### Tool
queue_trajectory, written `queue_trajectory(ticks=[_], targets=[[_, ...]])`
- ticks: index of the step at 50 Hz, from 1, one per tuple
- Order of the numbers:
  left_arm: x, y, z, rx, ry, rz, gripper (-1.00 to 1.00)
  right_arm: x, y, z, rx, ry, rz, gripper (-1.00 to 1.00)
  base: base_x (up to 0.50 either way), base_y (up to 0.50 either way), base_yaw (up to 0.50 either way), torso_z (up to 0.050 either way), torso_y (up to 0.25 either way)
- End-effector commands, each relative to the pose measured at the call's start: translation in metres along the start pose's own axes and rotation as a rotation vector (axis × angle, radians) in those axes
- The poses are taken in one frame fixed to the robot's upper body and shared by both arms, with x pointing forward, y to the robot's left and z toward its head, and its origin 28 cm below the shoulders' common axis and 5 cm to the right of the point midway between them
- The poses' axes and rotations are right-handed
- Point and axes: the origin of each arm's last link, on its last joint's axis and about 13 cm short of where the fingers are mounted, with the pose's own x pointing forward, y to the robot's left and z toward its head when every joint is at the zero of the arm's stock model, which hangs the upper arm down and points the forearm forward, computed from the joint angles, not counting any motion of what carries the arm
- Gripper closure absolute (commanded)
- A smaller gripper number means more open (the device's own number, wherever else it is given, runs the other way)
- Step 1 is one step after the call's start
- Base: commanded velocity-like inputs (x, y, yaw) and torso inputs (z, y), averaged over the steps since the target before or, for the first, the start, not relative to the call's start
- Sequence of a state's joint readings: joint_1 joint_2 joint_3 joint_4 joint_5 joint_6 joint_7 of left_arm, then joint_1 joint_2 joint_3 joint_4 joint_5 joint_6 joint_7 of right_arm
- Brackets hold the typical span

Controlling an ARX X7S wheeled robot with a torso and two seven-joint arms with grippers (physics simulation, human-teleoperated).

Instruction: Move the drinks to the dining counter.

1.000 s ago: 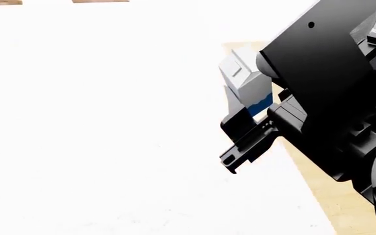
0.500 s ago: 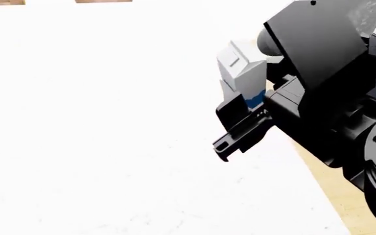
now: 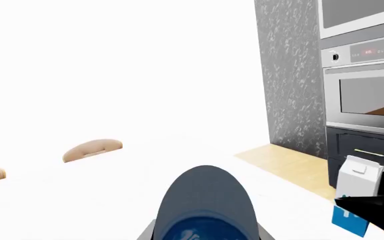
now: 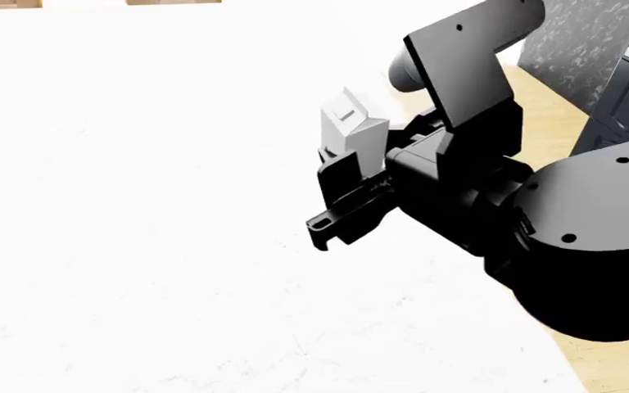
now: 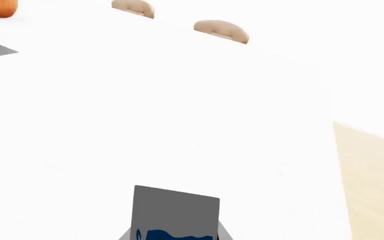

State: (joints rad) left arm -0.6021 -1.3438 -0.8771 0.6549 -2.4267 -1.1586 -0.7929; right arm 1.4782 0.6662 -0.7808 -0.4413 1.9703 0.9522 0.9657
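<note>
The right gripper (image 4: 342, 192) is clamped on the milk carton (image 4: 350, 131) at centre-right of the head view, carried above the dining counter (image 4: 128, 205) — transport step. Next: lower, release. The left gripper apparently grips a blue-labelled object — identity unclear.

Wide bare white counter (image 4: 128, 205) lies open toward its far edge; only the carton (image 4: 350, 131) is held above it, near its right edge.
</note>
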Motion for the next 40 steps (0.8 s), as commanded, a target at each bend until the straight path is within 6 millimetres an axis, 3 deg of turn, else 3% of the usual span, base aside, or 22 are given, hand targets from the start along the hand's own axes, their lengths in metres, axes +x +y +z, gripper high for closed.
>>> queue_trajectory(ticks=[1,40], targets=[[0.000,0.001,0.000,-0.003,-0.011,0.010,1.00,0.006,0.002,-0.007,0.058,-0.057,0.051,1.00,0.00,0.00,0.00,0.000,0.000],[-0.001,0.001,0.001,0.000,-0.015,0.013,1.00,0.010,0.008,-0.047,0.131,-0.007,0.174,1.00,0.00,0.00,0.00,0.001,0.001]])
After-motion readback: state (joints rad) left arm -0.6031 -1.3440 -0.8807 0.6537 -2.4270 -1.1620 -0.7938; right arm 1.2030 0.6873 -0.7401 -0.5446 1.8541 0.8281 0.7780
